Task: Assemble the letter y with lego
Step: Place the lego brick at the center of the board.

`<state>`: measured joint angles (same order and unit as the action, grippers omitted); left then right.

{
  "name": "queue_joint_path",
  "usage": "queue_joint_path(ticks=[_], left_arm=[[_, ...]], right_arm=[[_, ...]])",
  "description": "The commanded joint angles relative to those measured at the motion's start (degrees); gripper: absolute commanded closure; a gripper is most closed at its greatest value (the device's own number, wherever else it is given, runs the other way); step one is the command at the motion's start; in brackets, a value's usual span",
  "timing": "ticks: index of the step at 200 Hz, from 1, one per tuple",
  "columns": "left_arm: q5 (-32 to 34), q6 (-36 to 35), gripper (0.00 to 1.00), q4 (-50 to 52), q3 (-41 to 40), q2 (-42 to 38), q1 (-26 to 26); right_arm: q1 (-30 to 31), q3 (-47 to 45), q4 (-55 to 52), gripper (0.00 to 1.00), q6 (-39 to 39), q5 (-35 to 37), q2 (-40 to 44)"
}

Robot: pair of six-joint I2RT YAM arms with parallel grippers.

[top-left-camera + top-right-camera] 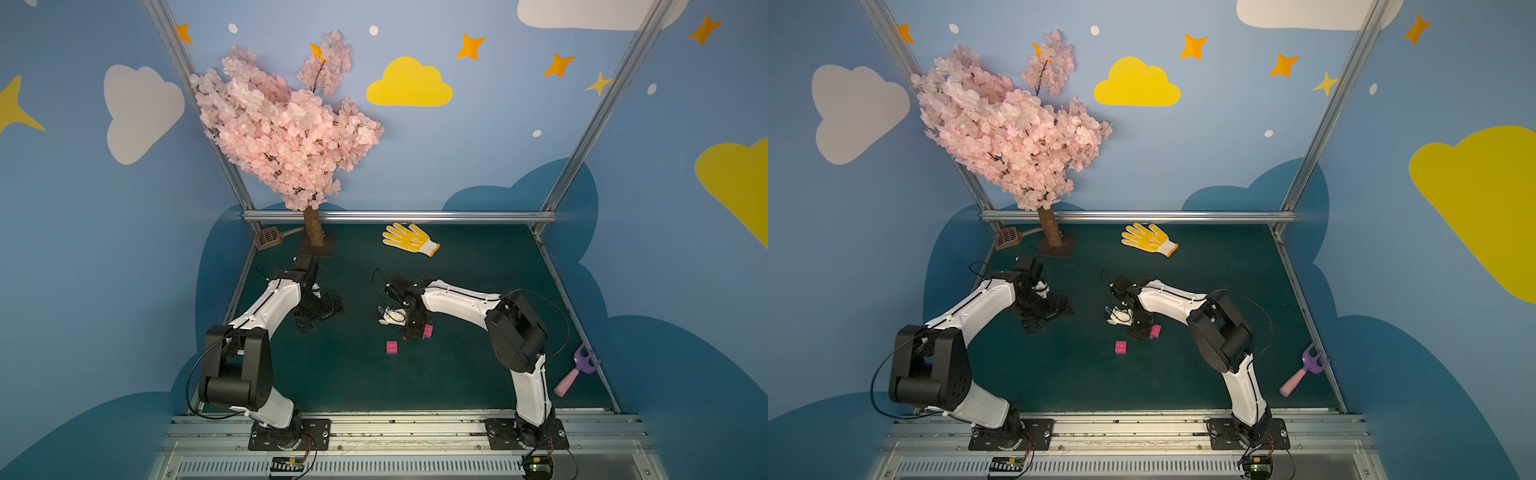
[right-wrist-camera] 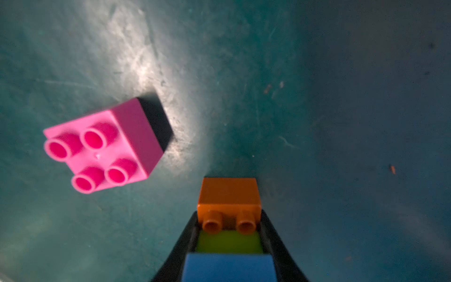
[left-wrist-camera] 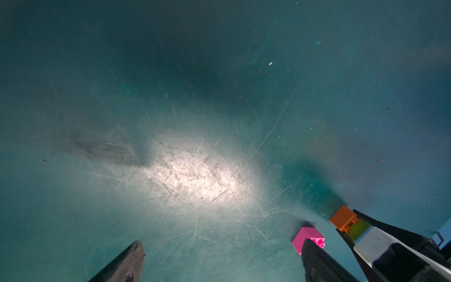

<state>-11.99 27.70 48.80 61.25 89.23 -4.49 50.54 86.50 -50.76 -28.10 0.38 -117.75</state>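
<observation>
My right gripper (image 2: 228, 221) is shut on a joined lego cluster that makes up part of the letter y. An orange brick (image 2: 228, 195) sticks out past its tips, with a lime green brick (image 2: 229, 241) and a blue brick (image 2: 229, 267) behind it. In both top views this gripper (image 1: 413, 332) is low over the mat, and a pink brick (image 1: 427, 331) of the cluster shows at its side. A loose pink brick (image 1: 391, 347) (image 2: 105, 146) lies studs up just in front of it. My left gripper (image 1: 320, 316) (image 3: 223, 246) stands wide open and holds nothing. In its wrist view the pink brick (image 3: 303, 235) lies beside one finger.
A yellow glove (image 1: 409, 239) lies at the back of the green mat. A blossom tree (image 1: 316, 232) and a brown scoop (image 1: 268, 237) stand in the back left corner. A purple and pink toy fork (image 1: 577, 370) lies at the right edge.
</observation>
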Motion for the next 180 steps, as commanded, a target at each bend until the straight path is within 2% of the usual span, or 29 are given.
queue_joint_path(ticks=[1,122,180], left_arm=[[-0.3,0.4,0.00,0.2,-0.8,0.2,0.4],[-0.3,0.4,0.00,0.2,-0.9,0.1,0.5],[-0.3,0.3,0.00,0.2,-0.8,0.1,0.5]], right_arm=[[0.8,-1.3,1.7,0.64,0.6,-3.0,-0.8],[0.8,-1.5,2.3,0.57,1.4,-2.7,-0.5],[0.8,-1.1,2.5,0.63,1.9,-2.4,-0.7]])
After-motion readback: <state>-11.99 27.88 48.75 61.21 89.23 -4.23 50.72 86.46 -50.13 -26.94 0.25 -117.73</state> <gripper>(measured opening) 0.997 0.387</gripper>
